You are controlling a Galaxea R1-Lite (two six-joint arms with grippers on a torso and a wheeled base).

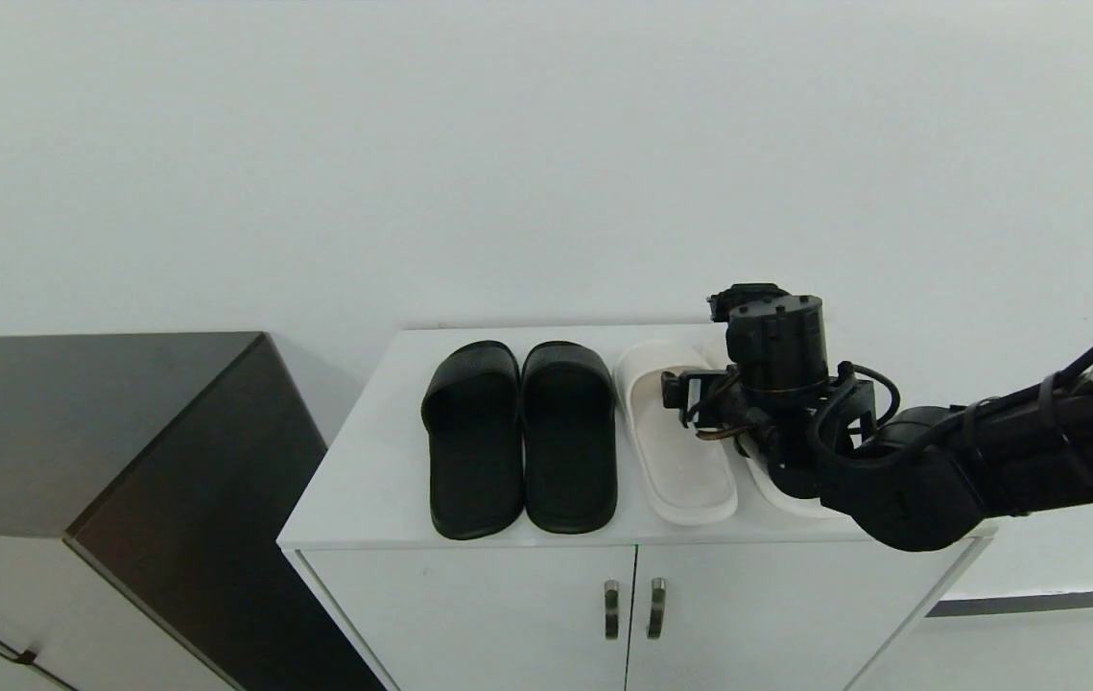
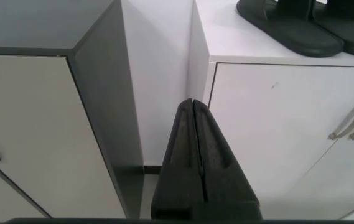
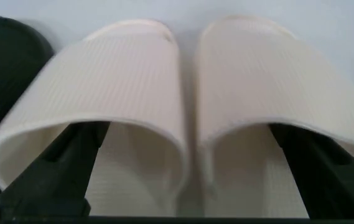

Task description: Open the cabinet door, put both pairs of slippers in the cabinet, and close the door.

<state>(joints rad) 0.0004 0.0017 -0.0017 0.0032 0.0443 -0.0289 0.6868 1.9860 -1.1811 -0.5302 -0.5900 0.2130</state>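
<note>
Straddling white slippers (image 3: 239, 68) atop cabinet (image 1: 364, 480), right gripper (image 3: 186, 143) spread, one finger (image 3: 58, 168) under each strap (image 3: 102, 81), likely to pinch pair together. Doors (image 1: 508, 614) closed. Left gripper (image 2: 193, 155) clenched, empty, low beside cabinet.

right arm (image 1: 978, 461) glossy black, bulbous joint, cylindrical wrist; black cables (image 1: 861, 389) looping alongside; left gripper (image 2: 193, 104) matte black.

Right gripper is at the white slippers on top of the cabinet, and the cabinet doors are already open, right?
Not quite. The cabinet doors are shut, their handles side by side, as the head view shows. The rest holds: the right gripper is at the white slippers on top of the cabinet.
</note>
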